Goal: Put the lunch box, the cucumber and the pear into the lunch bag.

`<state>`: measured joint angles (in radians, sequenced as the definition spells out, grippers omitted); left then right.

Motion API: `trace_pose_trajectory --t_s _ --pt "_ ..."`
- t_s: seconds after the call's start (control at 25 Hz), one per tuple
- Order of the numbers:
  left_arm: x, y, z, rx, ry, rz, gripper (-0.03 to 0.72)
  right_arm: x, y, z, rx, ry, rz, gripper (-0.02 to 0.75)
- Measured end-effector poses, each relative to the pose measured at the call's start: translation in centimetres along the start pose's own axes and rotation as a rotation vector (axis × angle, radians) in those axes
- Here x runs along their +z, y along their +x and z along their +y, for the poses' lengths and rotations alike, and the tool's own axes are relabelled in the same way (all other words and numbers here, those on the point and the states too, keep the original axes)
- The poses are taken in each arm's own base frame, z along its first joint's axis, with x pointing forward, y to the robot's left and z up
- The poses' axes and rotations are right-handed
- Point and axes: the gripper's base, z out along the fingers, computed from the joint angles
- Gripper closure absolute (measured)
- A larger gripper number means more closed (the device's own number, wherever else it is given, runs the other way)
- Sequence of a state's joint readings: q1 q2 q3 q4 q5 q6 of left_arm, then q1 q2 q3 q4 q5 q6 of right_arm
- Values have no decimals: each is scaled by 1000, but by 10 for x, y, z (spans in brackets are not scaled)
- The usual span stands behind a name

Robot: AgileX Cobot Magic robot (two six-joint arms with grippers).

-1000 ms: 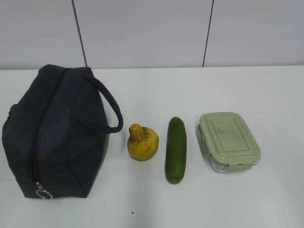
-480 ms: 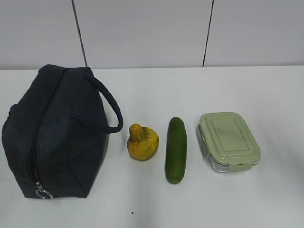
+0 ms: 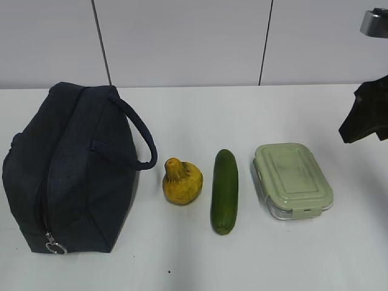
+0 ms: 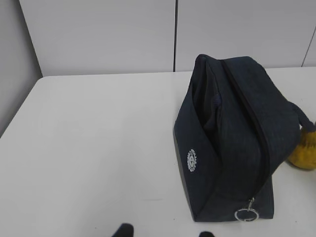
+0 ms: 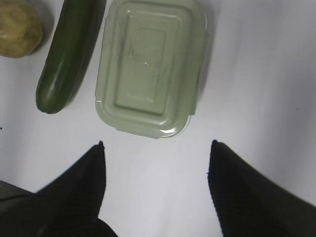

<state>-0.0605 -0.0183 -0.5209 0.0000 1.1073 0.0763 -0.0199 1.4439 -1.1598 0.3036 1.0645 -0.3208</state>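
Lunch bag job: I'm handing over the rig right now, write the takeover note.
Right gripper: open, empty, above the table just short of the lunch box.
Left gripper: only fingertips visible, apparently empty, near the lunch bag.
Pear, cucumber and lunch box lie in a row right of the bag.
Done: nothing packed; zipper looks shut.
Left: open bag, load all three.

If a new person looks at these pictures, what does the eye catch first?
The big dark lunch bag on the left, zipped shut. To its right, in a row, lie the yellow pear, the cucumber and the green-lidded lunch box. The right gripper hangs open above the table just right of the box.
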Motion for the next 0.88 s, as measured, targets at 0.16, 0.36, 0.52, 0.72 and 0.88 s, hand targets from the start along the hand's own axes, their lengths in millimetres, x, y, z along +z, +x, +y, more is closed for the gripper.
trace_pose_trajectory --t_s 0.16,0.36,0.52,0.72,0.88 --pt "0 0 0 0 0 0 432 20 -10 -26 61 -101 40 246" --pt "0 0 0 0 0 0 432 36 -10 -61 130 -323 17 281" --pt "0 0 0 0 0 0 432 46 -17 -76 158 -434 -76 286" --pt "0 0 0 0 0 0 432 61 -14 -83 145 -432 -32 288" --pt "0 0 0 0 0 0 432 78 -11 -89 161 -446 10 288"
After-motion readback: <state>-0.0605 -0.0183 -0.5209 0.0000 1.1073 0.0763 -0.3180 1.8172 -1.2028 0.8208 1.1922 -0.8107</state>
